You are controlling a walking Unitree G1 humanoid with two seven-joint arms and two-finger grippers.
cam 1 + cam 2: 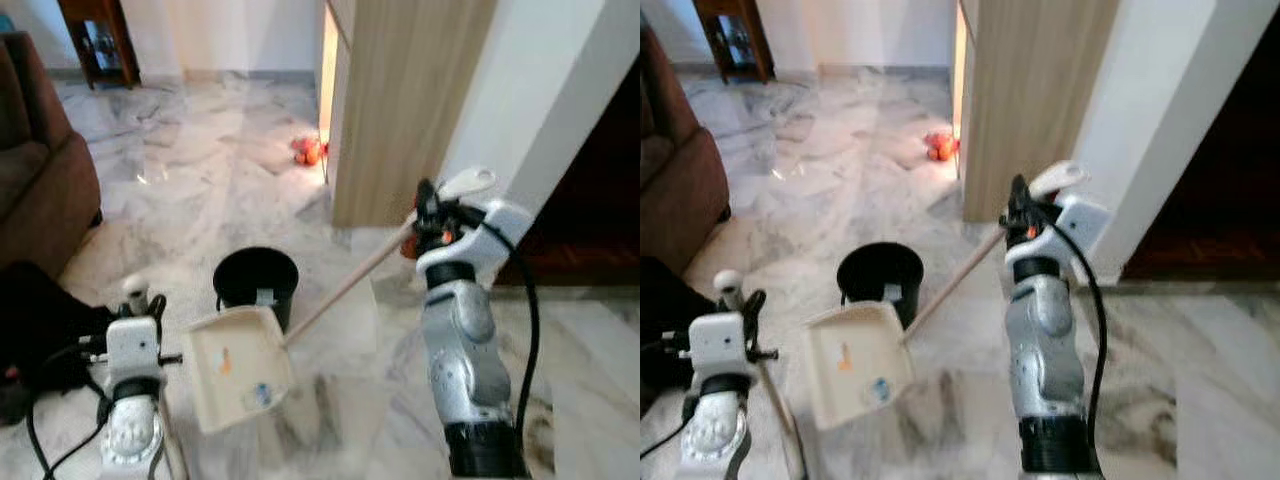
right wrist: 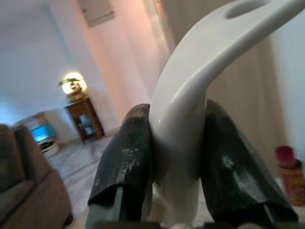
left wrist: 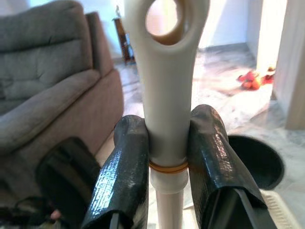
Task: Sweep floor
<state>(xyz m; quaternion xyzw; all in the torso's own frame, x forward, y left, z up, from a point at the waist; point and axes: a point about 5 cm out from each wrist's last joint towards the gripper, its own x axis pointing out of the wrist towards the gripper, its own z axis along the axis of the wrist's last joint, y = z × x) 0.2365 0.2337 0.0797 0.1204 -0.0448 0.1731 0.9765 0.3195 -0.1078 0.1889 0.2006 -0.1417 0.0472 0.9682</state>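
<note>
My right gripper is shut on the curved white end of a long dustpan handle. The wooden shaft runs down and left to the cream dustpan, which is tilted just in front of a black bin. A small orange scrap and a bluish scrap lie in the pan. Low on the left, my left gripper is shut on the upright white broom handle, just below its hanging hole. The broom's head is out of view.
White marble floor stretches ahead. A brown sofa and a black bag with cables are at the left. A wooden panel and a white pillar stand right of centre. Orange objects lie by the lit gap.
</note>
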